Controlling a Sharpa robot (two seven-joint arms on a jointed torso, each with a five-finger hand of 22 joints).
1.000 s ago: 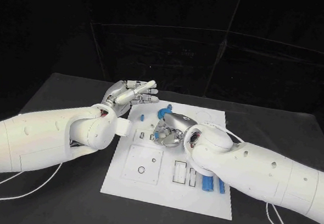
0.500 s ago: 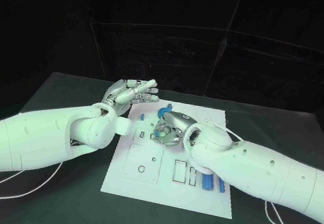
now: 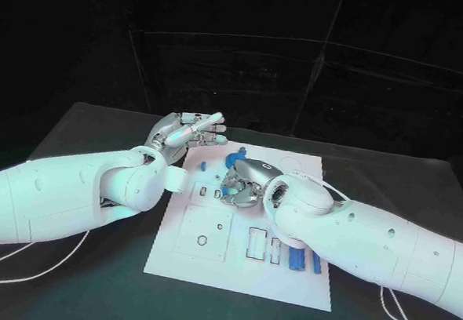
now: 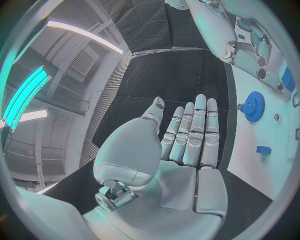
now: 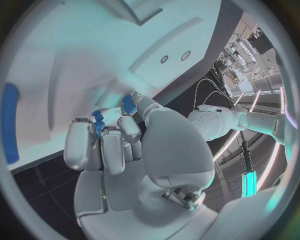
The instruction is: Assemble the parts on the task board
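Task board [image 3: 235,275] lies flat mid-table [image 3: 79,284]. Right robot hand [image 3: 246,187] is down over the board's upper middle, fingers curled around a small blue part [image 5: 98,120] (pinched at the fingertips, above the board surface). Left robot hand [image 3: 190,133] is raised off the board's far-left corner, fingers straight and close together, holding nothing. Blue gear [image 4: 253,106] sits on the board near the left robot hand. Two blue bars [image 3: 306,262] lie by the board's right edge, beside the right arm.
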